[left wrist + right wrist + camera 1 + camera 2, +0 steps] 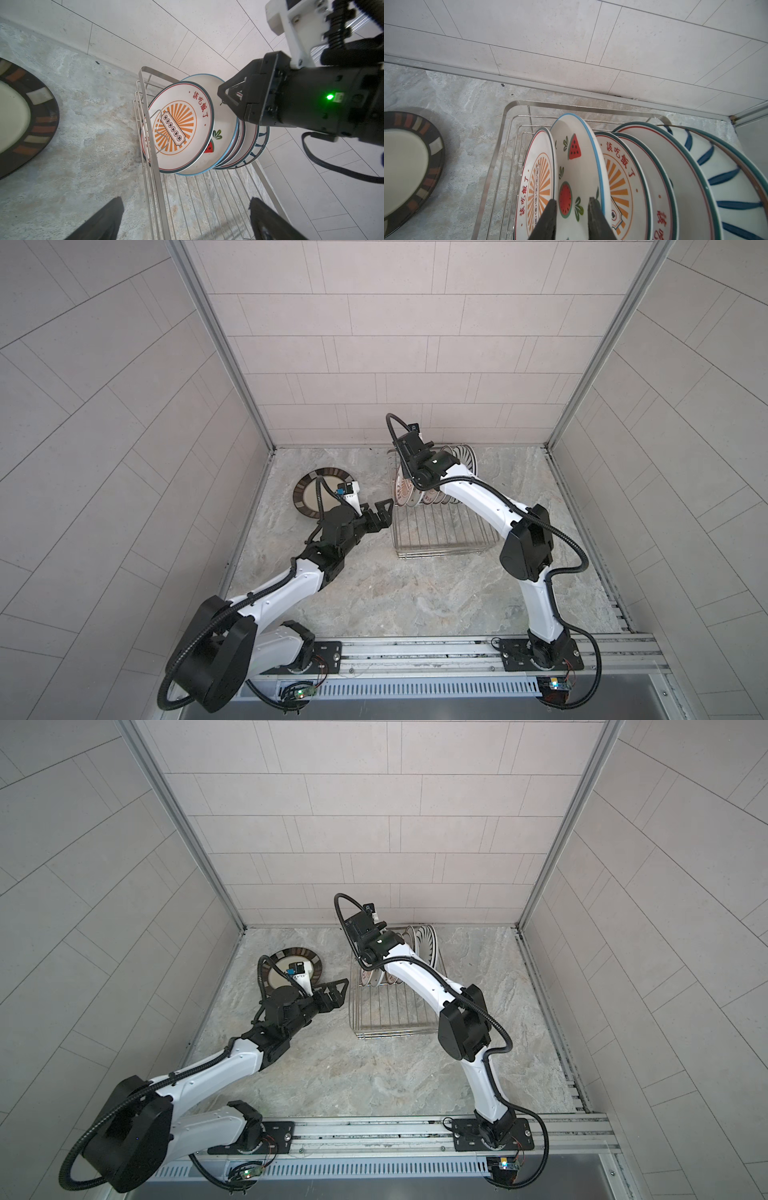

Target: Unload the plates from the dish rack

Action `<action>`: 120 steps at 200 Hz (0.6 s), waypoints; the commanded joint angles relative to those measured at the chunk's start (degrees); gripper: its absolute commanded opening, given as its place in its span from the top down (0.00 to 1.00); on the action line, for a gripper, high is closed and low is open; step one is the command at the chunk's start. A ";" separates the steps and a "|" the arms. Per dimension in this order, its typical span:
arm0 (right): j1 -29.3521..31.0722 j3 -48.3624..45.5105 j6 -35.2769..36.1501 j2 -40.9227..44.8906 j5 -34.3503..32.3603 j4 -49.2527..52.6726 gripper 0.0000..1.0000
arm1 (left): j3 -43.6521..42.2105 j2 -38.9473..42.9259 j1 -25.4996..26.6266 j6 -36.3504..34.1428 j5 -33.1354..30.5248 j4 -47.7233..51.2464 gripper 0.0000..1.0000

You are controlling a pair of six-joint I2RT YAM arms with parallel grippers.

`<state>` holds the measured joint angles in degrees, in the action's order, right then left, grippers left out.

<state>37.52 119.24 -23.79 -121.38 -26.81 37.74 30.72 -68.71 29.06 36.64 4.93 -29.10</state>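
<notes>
We see the right hand (572,200) as two dark fingertips at the right wrist view's edge. We cannot tell whether they touch the watermelon plate (577,158), whose lower part is cut off. In both top views its fingers are hidden under its own wrist, which also covers most of the plates (405,494) in the dish rack (440,551); their patterns are too small to read there. The left arm (291,576) overlaps the dark-rimmed plate (309,499), which both wrist views crop.
</notes>
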 commanded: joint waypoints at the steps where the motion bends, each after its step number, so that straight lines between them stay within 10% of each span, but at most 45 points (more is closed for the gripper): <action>1: -0.33 -1.73 -0.29 5.43 -4.16 0.67 0.64 | 0.22 -0.74 0.22 0.62 0.78 -2.61 0.00; 35: -0.91 -7.33 0.86 8.79 -2.24 -2.98 0.40 | 0.04 0.25 0.21 0.34 0.89 -2.47 0.00; 64: -2.82 -8.32 0.46 7.63 5.29 -3.80 0.66 | -0.29 0.77 0.21 0.71 1.09 -2.65 0.00; 120: -4.64 -6.98 -1.16 3.61 9.19 -3.03 0.70 | -0.22 0.24 0.21 0.74 1.28 -2.72 0.00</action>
<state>33.19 111.26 -23.97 -115.42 -19.40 33.98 30.72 -68.99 29.06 36.69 6.22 -30.17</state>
